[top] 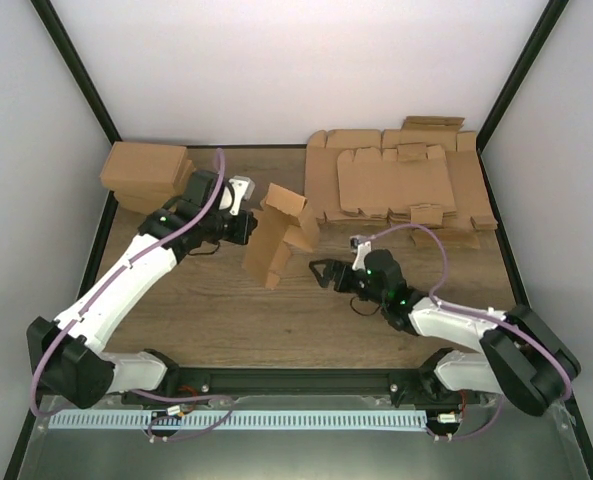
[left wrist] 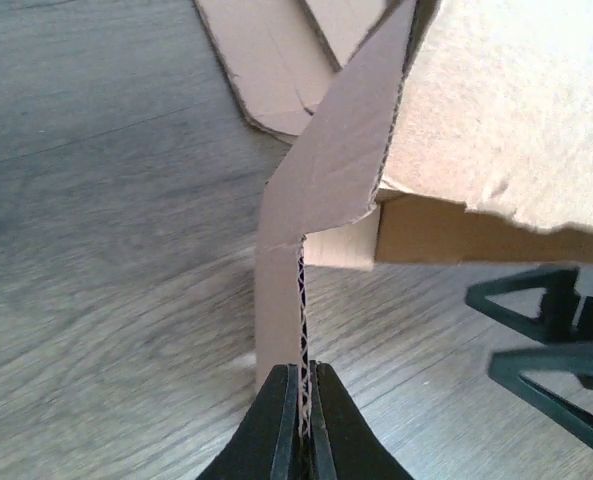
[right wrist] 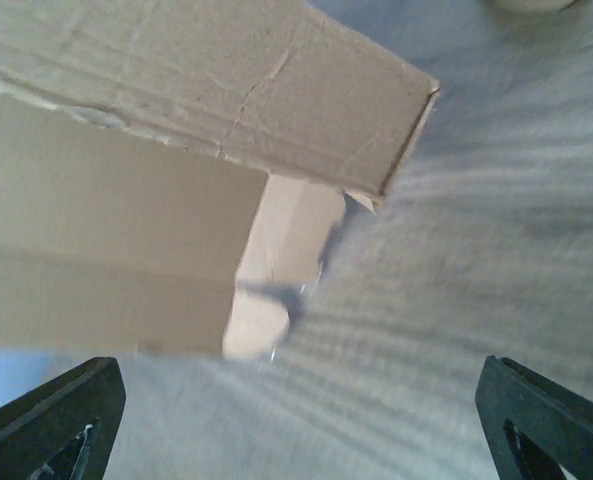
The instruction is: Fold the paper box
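Observation:
The paper box (top: pixel 276 235), light-brown and partly folded, hangs tilted above the wooden table near the middle. My left gripper (top: pixel 248 228) is shut on one of its flaps from the left. In the left wrist view the black fingertips (left wrist: pixel 302 385) pinch the corrugated edge of that flap (left wrist: pixel 281 300), and the box body (left wrist: pixel 506 110) rises at the upper right. My right gripper (top: pixel 321 272) stands open just right of the box, apart from it. In the right wrist view its gripper (right wrist: pixel 301 430) has spread fingers (right wrist: pixel 56 420) with only table between them, and the box (right wrist: pixel 226 120) hangs ahead and above.
Many overlapping flat cardboard sheets (top: pixel 406 180) lie at the back right. A group of folded brown boxes (top: pixel 146 175) sits at the back left. Black frame posts (top: pixel 76 70) and white walls close in the table's sides and back.

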You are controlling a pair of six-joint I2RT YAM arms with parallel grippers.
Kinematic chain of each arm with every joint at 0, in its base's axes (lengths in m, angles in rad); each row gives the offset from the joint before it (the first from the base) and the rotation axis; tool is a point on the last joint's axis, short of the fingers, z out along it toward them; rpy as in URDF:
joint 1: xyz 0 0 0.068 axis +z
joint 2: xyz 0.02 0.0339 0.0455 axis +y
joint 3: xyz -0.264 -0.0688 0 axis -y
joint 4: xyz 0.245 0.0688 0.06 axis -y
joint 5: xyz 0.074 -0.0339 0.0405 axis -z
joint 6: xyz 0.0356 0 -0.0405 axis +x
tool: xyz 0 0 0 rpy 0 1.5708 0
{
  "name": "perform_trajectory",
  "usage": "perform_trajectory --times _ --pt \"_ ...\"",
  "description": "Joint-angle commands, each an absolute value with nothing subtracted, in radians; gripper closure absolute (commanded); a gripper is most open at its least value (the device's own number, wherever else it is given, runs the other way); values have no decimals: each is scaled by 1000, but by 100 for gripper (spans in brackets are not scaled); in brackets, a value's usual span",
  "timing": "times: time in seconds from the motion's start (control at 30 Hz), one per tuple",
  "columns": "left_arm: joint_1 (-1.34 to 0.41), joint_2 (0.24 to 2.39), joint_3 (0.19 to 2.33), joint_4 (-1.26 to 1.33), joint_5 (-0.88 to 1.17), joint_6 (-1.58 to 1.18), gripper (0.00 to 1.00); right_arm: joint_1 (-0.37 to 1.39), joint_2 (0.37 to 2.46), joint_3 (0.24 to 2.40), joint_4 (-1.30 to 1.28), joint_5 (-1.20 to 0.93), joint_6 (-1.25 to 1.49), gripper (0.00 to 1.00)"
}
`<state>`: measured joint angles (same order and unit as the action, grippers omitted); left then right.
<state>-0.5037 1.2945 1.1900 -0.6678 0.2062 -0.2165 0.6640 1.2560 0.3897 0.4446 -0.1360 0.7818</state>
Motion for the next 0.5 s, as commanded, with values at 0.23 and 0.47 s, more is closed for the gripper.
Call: perform_trajectory --times 0.23,0.47 --pt "-505 1335 1289 -953 115 -99 96 630 1045 399 165 -422 614 6" --pt "-505 1415 1363 -1044 133 -90 96 575 1109 570 55 -522 512 11"
